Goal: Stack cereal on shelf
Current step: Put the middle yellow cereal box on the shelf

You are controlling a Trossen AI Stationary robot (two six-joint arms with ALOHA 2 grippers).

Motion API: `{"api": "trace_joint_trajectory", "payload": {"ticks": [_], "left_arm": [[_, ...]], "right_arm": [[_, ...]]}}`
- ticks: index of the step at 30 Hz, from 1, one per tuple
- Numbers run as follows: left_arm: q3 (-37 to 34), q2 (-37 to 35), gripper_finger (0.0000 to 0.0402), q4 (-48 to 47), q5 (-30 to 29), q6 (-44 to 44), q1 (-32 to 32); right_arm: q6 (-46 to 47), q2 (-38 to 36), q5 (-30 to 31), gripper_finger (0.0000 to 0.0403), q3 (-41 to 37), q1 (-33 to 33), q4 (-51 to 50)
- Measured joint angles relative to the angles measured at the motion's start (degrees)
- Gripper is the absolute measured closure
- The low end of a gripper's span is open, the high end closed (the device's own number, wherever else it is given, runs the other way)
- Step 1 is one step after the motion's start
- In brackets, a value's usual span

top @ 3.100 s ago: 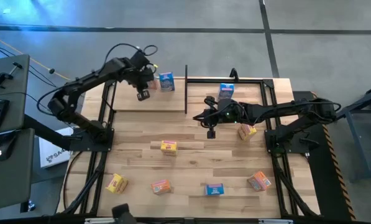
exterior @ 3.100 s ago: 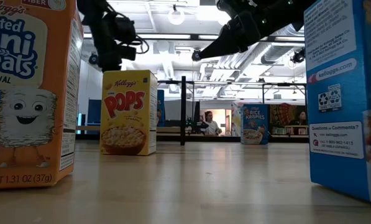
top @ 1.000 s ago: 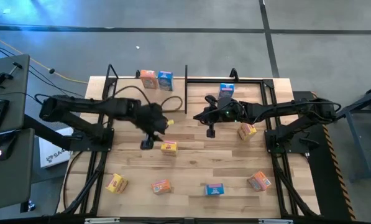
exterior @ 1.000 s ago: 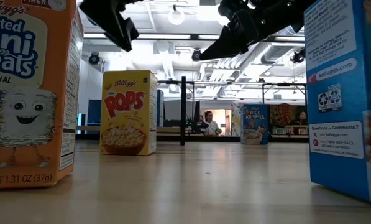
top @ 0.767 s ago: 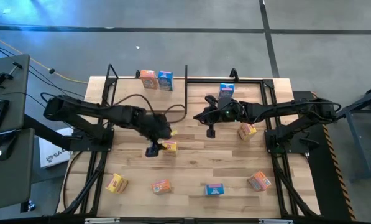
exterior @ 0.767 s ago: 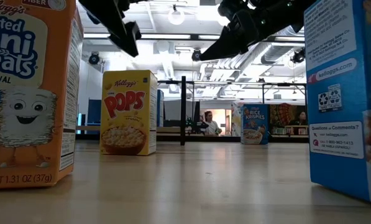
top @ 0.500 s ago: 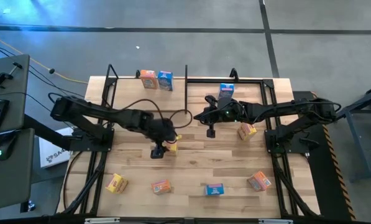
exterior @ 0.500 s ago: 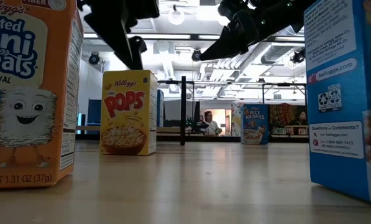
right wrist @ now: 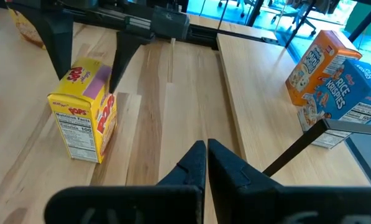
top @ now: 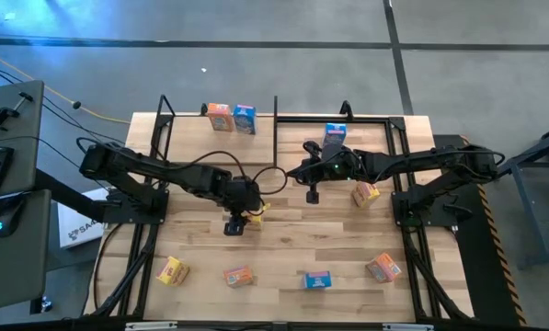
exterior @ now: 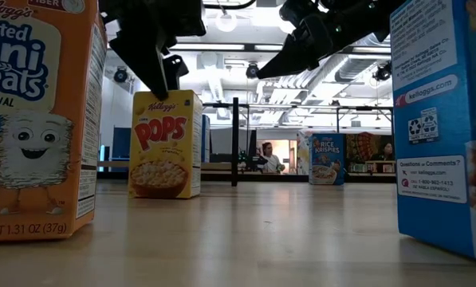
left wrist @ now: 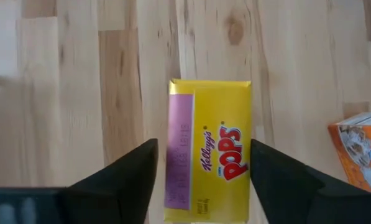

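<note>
– where is my left gripper (top: 234, 223) now?

– it hangs directly above the upright yellow cardboard corn pops box (left wrist: 209, 151), near the middle of the slatted wooden table (top: 283, 248). its two dark fingers (left wrist: 118, 177) stand apart, one on each side of the box, not touching it yet.

– how does the box lie to the fingers?

– in the left wrist view the long side of its top runs between them, so i think they would close on the two wide faces. i judge i only need to close the fingers.

– and the right gripper (right wrist: 206, 163)?

– it waits near the table's middle, fingers pressed together, empty. the left arm is clearly nearer.

– the raised light-wood shelf board (top: 200, 145)?

– at the far edge, with an orange box (top: 219, 117) and a blue box (top: 245, 119) on it.
</note>
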Motion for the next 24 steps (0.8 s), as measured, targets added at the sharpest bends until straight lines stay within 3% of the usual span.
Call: {"api": "trace_joint_trajectory", "payload": {"ticks": [9,15,19,24], "left_arm": [[0.0,0.0,0.0235,-0.15,0.34,1.18,-0.01],[0.0,-3.56,0.0256,-3.45,0.43,3.44,0.46],[1.47,-8.64,0.0258,-11.5,-1.17,6.19,2.89],[5.9,-14.5,0.0259,-25.97,-8.51,11.36,9.83]], "right_arm": [[0.0,0.0,0.0,0.0403,0.0,0.0,-0.01],[-0.03,0.0,0.0,0.0403,0.0,0.0,-0.02],[-0.25,0.0,0.0,0.0403,0.0,0.0,0.0],[-0.64,0.0,0.0,0.0403,0.0,0.0,0.04]]}}
